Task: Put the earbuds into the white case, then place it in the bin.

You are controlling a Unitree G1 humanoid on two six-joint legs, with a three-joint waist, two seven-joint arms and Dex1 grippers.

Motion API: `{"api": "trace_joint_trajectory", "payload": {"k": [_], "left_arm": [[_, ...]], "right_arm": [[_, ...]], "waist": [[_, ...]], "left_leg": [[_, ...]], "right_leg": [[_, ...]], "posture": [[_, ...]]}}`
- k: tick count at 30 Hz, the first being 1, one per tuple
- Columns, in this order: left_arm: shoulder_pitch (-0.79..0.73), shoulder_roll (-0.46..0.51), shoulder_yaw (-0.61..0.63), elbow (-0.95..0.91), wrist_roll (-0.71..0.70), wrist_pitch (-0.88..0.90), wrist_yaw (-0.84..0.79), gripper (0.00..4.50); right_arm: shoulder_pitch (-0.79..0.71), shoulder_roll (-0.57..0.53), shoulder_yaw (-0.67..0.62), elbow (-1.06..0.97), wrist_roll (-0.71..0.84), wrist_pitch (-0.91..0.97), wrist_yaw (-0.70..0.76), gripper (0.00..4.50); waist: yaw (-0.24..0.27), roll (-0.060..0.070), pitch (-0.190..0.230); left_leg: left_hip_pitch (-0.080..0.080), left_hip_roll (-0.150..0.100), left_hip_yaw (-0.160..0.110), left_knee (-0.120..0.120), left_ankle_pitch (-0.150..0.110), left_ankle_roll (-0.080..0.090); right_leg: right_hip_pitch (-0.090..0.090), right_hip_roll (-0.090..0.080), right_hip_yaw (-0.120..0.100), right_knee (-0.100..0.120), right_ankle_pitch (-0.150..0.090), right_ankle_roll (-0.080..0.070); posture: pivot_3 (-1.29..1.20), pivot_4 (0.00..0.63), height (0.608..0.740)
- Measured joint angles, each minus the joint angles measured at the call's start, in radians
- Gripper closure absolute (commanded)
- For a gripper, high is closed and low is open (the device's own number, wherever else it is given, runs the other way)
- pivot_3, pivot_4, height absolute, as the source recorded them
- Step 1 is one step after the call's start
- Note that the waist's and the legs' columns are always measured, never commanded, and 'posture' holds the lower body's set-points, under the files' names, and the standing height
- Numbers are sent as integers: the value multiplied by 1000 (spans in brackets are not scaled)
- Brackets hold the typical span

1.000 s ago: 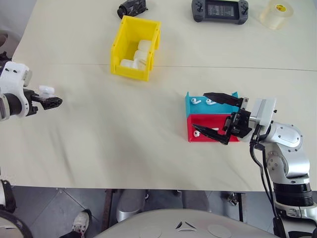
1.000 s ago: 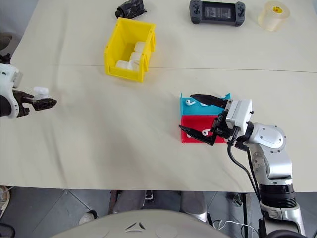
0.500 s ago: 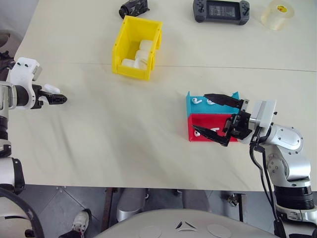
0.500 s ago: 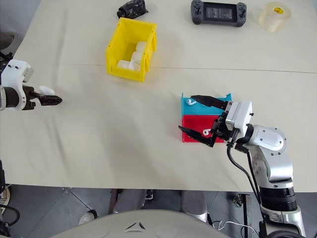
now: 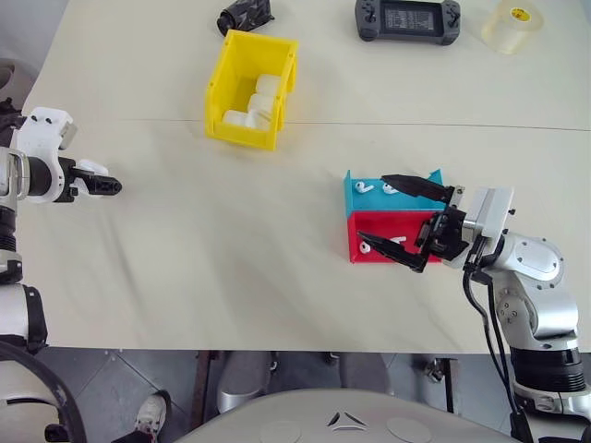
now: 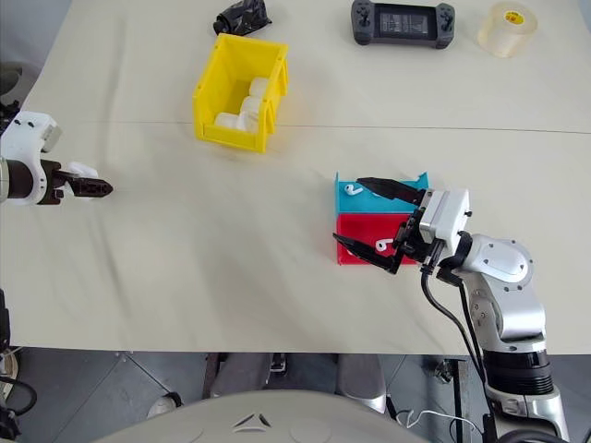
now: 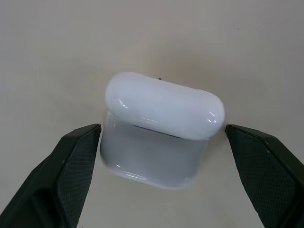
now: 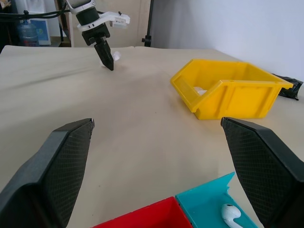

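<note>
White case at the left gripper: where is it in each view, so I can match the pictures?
Left eye view: white case at the far left, at the left gripper.
Right eye view: far left too.
Left wrist view: centre, between the black fingers, lid ajar.
Right wrist view: small white spot beside the far gripper's tip.
Shared landmark: the yellow bin.

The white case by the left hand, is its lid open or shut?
Slightly open: the white case shows a dark gap under its lid, which sits askew on the body.
</note>
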Motion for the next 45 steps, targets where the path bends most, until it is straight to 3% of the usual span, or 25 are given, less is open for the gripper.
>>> {"api": "trace_joint_trajectory", "payload": {"k": [8, 19, 22, 25, 29, 32, 36, 45], "left_arm": [[42, 40, -39, -19, 27, -126, -129, 27], [14, 21, -34, 44, 57, -152, -139, 27], [13, 18, -31, 45, 57, -134, -138, 625], [12, 17, -31, 41, 57, -120, -138, 1548], [22, 17, -17, 35, 60, -106, -133, 1692], [55, 15, 31, 19, 48, -120, -125, 1692], [190, -35, 194, -85, -32, -254, -114, 1692], [459, -328, 527, -452, -379, -762, -302, 1692]], "right_arm": [[-2, 8, 2, 0, -4, 0, -5, 0], [0, 19, 2, 0, -19, -10, -16, 0], [2, 19, 2, 0, -22, -15, -18, 0], [7, 19, 2, 0, -22, -16, -18, 0], [12, 19, 2, 0, -22, -17, -18, 0], [11, 18, 2, 0, -22, -17, -16, 0], [10, 10, -1, 3, -22, -17, -11, 0], [24, -26, -18, 1, -20, -15, -4, 0]], "waist": [[-7, 0, 0], [-8, 0, 0], [-8, 0, 0], [-8, 1, -1], [-10, 2, -1], [-11, 2, -1], [-10, 1, -1], [-1, -1, -1]], "left_leg": [[0, 0, 0, 0, 0, 0], [1, 0, 1, 1, 0, 0], [1, 0, 1, 1, 0, 0], [1, 1, 1, 1, 0, 0], [1, 1, 1, 1, 0, 0], [1, 1, 2, 1, 0, 0], [0, 2, 0, 1, 0, 0], [-1, 1, -2, 3, 0, 0]], "right_leg": [[0, 0, 1, 0, 0, 0], [0, 0, 1, 1, 0, 0], [0, 0, 1, 1, 0, 0], [0, 0, 2, 1, 0, 0], [0, 0, 3, 1, 0, 0], [0, -1, 4, 1, 0, 0], [0, -4, 7, 0, 0, 0], [1, -5, 5, -1, 0, 0]], "posture": [[0, 150, 740], [0, 150, 740], [0, 150, 740], [0, 150, 740], [0, 150, 740], [0, 150, 740], [0, 150, 740], [0, 150, 740]]}}
